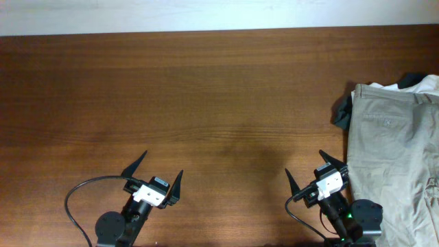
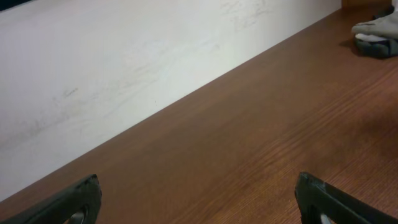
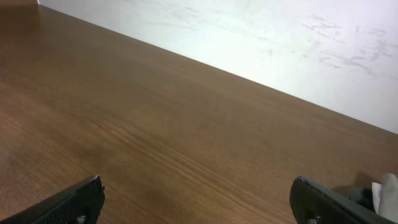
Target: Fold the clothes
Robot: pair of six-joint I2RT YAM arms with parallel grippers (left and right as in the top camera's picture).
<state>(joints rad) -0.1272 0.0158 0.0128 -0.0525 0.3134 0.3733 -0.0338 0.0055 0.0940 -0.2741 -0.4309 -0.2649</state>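
Khaki-beige shorts (image 1: pixel 394 161) lie in a pile at the table's right edge, back pocket up. A dark grey piece (image 1: pixel 342 112) and a white piece (image 1: pixel 426 84) stick out from under them. The pile also shows far off in the left wrist view (image 2: pixel 376 34), and a white scrap of it in the right wrist view (image 3: pixel 387 193). My left gripper (image 1: pixel 154 171) is open and empty at the front left. My right gripper (image 1: pixel 306 167) is open and empty at the front, just left of the shorts, not touching them.
The brown wooden table (image 1: pixel 206 103) runs to a white wall (image 1: pixel 206 14) at the back. A black cable (image 1: pixel 79 199) loops by the left arm's base.
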